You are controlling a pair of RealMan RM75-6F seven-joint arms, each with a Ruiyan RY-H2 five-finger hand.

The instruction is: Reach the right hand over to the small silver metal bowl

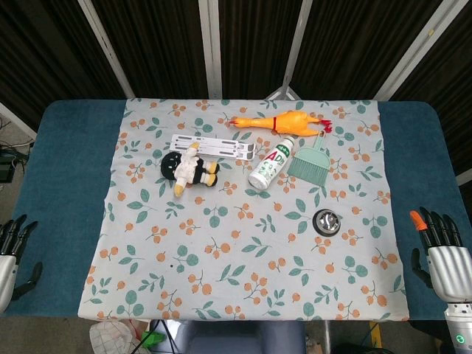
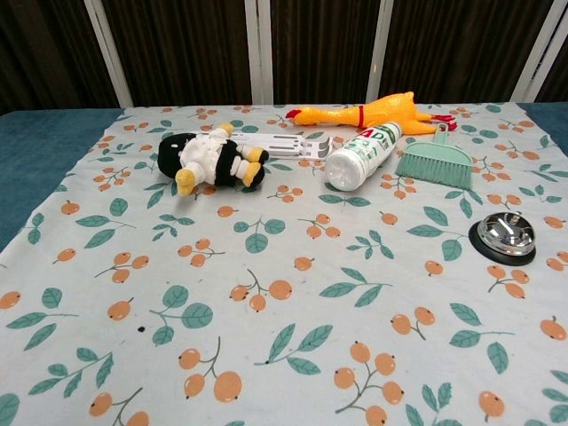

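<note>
The small silver metal bowl [image 1: 327, 222] sits on the floral cloth, right of centre; in the chest view the bowl [image 2: 505, 236] lies near the right edge. My right hand [image 1: 442, 247] hangs at the table's right edge, fingers apart and pointing away, holding nothing, well to the right of the bowl. My left hand [image 1: 10, 247] rests off the table's left edge, fingers spread and empty. Neither hand shows in the chest view.
Behind the bowl lie a green dustpan brush [image 1: 311, 159], a white bottle [image 1: 272, 164], a yellow rubber chicken [image 1: 279, 122], a white metal bracket [image 1: 212, 146] and a penguin plush [image 1: 187, 169]. The floral cloth [image 1: 221, 280] covers a blue table [image 1: 59, 169].
</note>
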